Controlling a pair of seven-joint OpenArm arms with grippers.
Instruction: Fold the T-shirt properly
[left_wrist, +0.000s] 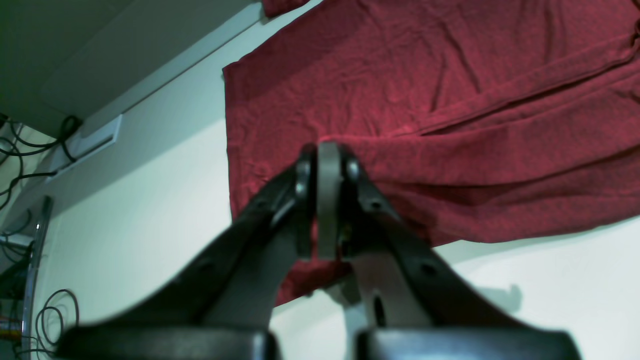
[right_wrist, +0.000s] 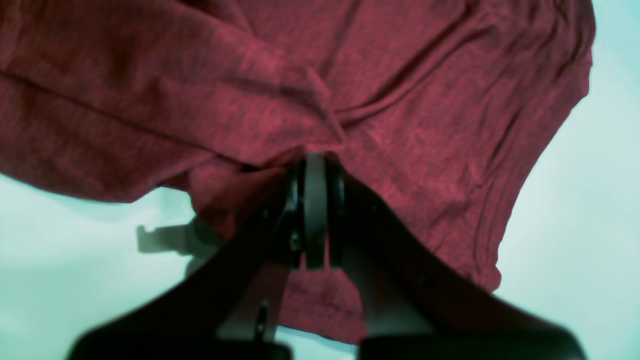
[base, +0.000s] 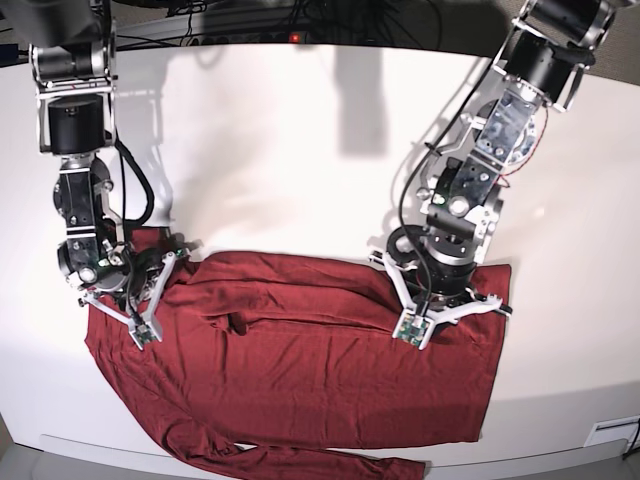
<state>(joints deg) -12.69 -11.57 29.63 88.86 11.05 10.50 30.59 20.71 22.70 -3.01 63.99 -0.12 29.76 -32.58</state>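
The dark red T-shirt (base: 320, 370) lies spread across the near half of the white table, with a sleeve folded over along its upper edge. Another sleeve trails at the front edge (base: 300, 465). In the left wrist view my left gripper (left_wrist: 328, 150) is shut, pinching a raised ridge of the T-shirt (left_wrist: 450, 75) near its hem side. In the right wrist view my right gripper (right_wrist: 315, 159) is shut on a bunched fold of the T-shirt (right_wrist: 425, 125). In the base view both arms stand over the shirt's upper edge, one at each end, and hide the fingertips.
Bare white table (base: 300, 150) stretches behind the shirt. Cables (base: 250, 15) run along the back edge. More cables (left_wrist: 30, 145) hang beyond the table's side. A small white fixture (base: 610, 432) sits at the front right corner. The shirt's lower part reaches the front edge.
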